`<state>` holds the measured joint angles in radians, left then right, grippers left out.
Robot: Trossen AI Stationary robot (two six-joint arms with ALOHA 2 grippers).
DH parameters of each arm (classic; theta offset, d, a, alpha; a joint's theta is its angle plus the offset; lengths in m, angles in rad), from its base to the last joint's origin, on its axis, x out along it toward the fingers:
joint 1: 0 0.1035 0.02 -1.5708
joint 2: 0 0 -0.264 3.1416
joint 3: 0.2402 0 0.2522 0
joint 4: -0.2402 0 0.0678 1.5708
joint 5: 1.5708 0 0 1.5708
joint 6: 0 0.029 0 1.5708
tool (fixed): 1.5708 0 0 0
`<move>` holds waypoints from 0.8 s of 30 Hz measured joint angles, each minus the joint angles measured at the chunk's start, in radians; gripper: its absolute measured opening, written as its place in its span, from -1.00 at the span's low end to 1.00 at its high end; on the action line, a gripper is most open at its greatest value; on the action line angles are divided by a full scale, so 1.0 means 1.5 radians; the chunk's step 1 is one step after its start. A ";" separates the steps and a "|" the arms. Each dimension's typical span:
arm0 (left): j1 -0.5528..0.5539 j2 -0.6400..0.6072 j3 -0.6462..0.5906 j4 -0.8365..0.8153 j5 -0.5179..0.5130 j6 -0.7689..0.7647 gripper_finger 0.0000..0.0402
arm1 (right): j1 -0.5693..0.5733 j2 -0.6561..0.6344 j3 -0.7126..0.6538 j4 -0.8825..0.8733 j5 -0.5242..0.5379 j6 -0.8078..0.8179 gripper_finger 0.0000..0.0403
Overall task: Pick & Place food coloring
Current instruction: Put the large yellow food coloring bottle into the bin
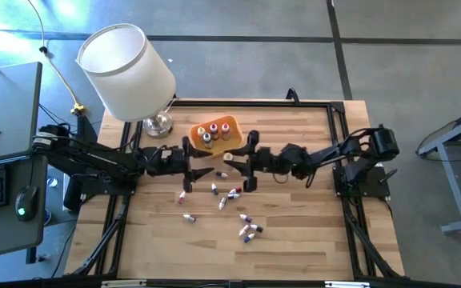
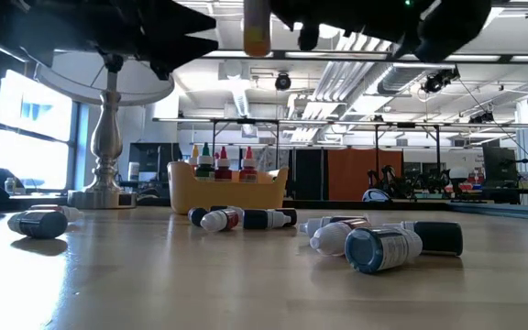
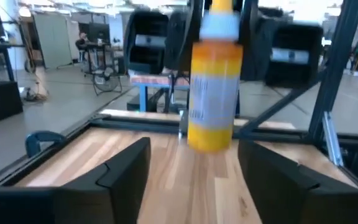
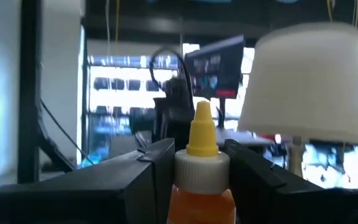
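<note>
From above, four small dropper bottles [image 1: 212, 132] are seen standing in the orange rectangular plastic tray [image 1: 232, 122] near the white-shaded table lamp [image 1: 127, 70]. About ten tiny capped vials [image 1: 232, 194] lie scattered on the pale wooden table [image 1: 294, 232], so the task is judged less than half done. The left gripper [image 1: 205, 173] and right gripper [image 1: 246, 164] meet just in front of the tray, a small yellow-and-white bottle [image 1: 226, 157] between them.

In the low view, that orange-yellow bottle [image 2: 257, 27] is seen hanging well above the table, its long axis vertical; the loose vials [image 2: 246, 218] lie on their sides, while the tray's bottles [image 2: 222, 162] stand upright.

In the left wrist view, the bottle [image 3: 215, 87] is shown upright, white collar uppermost, beyond the left gripper's [image 3: 193, 163] spread fingers [image 3: 126, 168] and not touched by them: the jaws stand wide and empty.

In the right wrist view, the bottle [image 4: 202, 163] is clamped at its white collar between the right gripper's [image 4: 201, 163] fingers [image 4: 151, 171], the yellow nozzle pointing up toward the lamp. A handover to the left arm is judged still to come; placing in the tray remains.
</note>
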<state>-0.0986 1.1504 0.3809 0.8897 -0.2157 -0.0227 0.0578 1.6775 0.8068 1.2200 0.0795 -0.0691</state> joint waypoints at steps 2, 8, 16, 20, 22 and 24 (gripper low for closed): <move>0.000 -0.002 0.006 0.009 0.000 0.000 0.29 | 0.000 0.000 0.021 -0.037 0.004 0.000 -0.40; 0.000 0.007 0.071 -0.070 0.016 -0.003 0.36 | 0.000 0.000 0.072 -0.120 -0.017 0.006 -0.40; 0.000 0.019 0.150 -0.203 0.023 -0.004 0.36 | 0.001 0.000 0.092 -0.138 -0.020 0.000 -0.40; 0.000 0.032 0.167 -0.193 0.044 -0.005 0.36 | 0.001 0.000 0.092 -0.138 -0.020 -0.001 -0.40; 0.000 0.037 0.171 -0.205 0.047 -0.005 0.36 | 0.001 0.000 0.092 -0.136 -0.020 -0.006 -0.40; 0.000 0.052 0.186 -0.189 0.048 -0.005 0.36 | 0.001 0.000 0.092 -0.132 -0.020 -0.010 -0.40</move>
<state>-0.0986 1.2289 0.6595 0.6067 -0.1444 -0.0307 0.0589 1.6775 0.9443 1.0225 0.0490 -0.0837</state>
